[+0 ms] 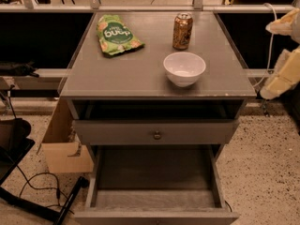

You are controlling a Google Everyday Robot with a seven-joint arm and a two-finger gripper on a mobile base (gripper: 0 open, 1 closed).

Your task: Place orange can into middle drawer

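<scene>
The orange can (182,31) stands upright at the back right of the grey cabinet top (126,74). The middle drawer (154,175) is pulled out at the bottom of the view, and its flat grey floor is bare. My gripper (280,76) is the cream-coloured part at the right edge of the view. It hangs beside the cabinet's right side, higher than the top, well clear of the can and holding nothing that I can see.
A white bowl (184,68) sits in front of the can. A green snack bag (117,34) lies at the back left. A drawer front with a round knob (157,135) sits above the open drawer. A cardboard box (63,149) and cables (37,186) are on the floor at the left.
</scene>
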